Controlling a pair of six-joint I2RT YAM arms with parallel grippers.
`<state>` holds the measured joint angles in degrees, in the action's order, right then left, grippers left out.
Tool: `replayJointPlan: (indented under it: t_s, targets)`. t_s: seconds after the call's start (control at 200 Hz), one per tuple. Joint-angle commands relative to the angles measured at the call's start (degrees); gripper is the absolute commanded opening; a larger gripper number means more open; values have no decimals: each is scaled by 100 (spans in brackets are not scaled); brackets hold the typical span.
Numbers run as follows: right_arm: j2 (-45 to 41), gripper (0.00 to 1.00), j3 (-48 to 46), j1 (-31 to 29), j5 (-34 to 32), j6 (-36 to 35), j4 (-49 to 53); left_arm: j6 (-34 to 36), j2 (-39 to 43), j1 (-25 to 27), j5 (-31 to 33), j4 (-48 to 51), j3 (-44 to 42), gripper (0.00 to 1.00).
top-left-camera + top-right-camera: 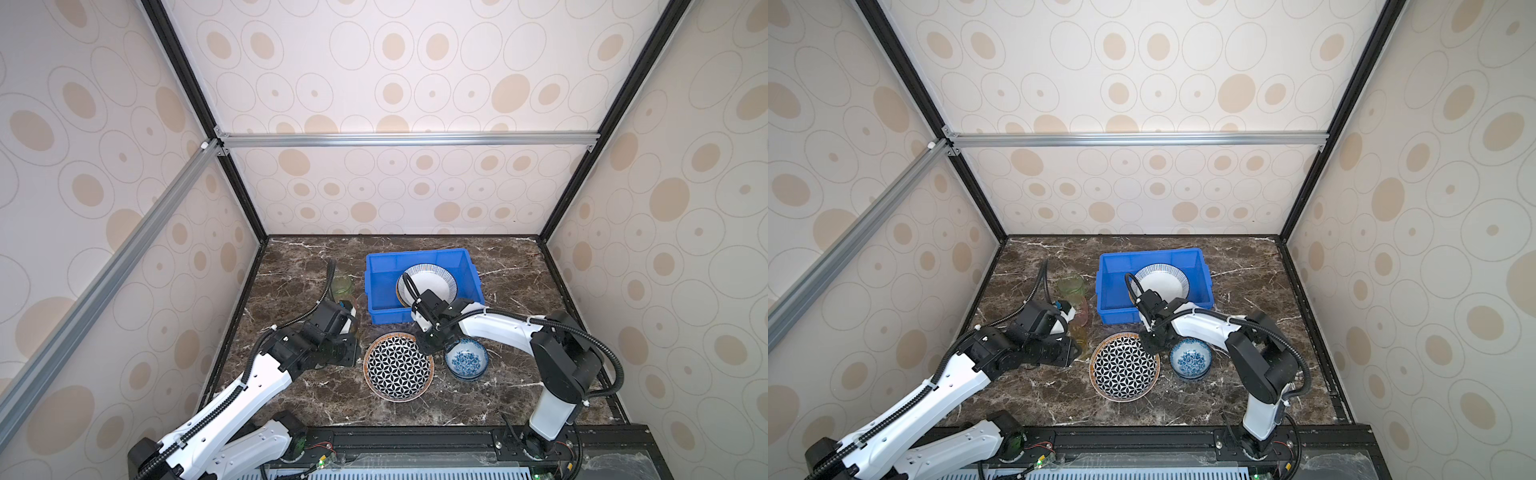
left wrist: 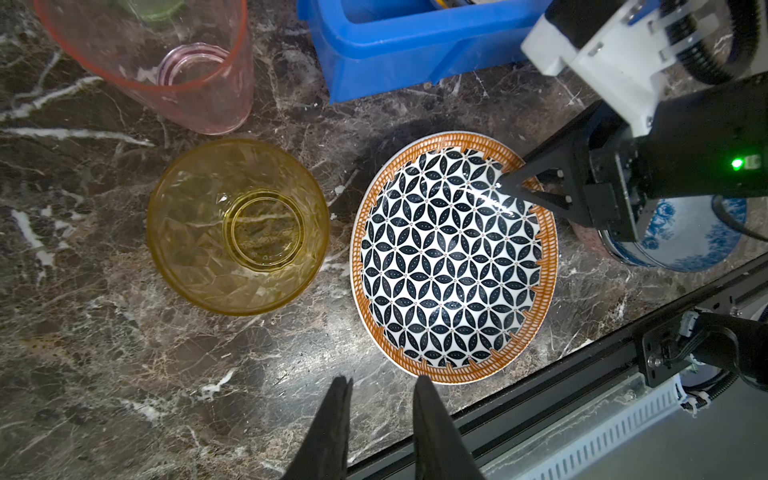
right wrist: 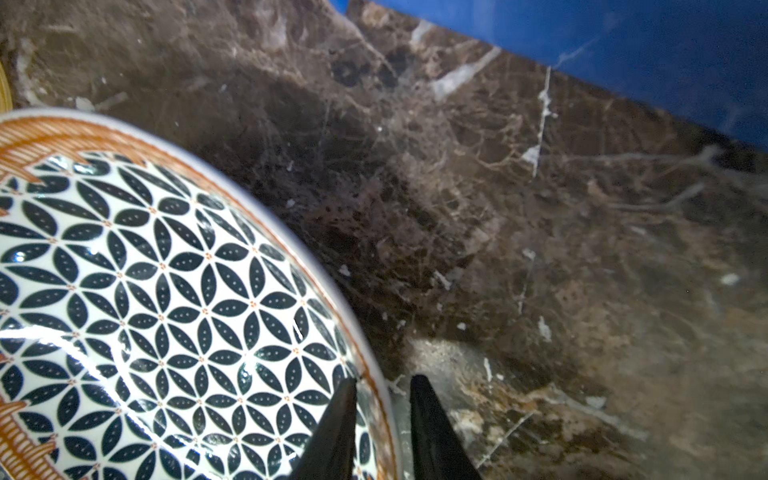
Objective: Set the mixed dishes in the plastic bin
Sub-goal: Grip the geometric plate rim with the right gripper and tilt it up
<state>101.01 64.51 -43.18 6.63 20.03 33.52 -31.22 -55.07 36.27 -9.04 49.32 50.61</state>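
R end effector (image 3: 384,380) straddles rim of b/w geometric plate (image 3: 166,291): one finger inside, one outside, gap narrow; can't tell if it pinches. Plate lies on desk (image 1: 478,403) just in front of blue bin (image 1: 376,266), w/ blue-floral bowl (image 1: 467,359) beside it. Blue-striped plate (image 1: 432,282) sits in bin. L end effector (image 2: 380,378) hovers over desk, narrow gap, nothing btwn fingers. Yellow cup (image 2: 237,226), pink cup (image 2: 166,66), green cup (image 1: 343,284) on desk left of bin.

The left tool (image 2: 382,379) hovers slightly parted; the right tool (image 3: 385,380), angled down, straddles the plate's rim.
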Motion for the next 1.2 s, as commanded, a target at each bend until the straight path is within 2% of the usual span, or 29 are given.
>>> replayJointPlan:
  t_s: [0.0,0.31,0.901,1.196]
  targets:
    - [117,23,145,-35,-55,-44,108,-77,-13,38,86,-19,207,27]
    - [129,17,185,-33,-179,-149,265,-103,-13,46,122,-28,228,27]
    - [-122,0,161,-33,-319,-330,541,-152,-13,55,165,-52,291,27]
    - [-351,0,123,-34,-375,-333,620,-174,-39,64,166,-93,362,27]
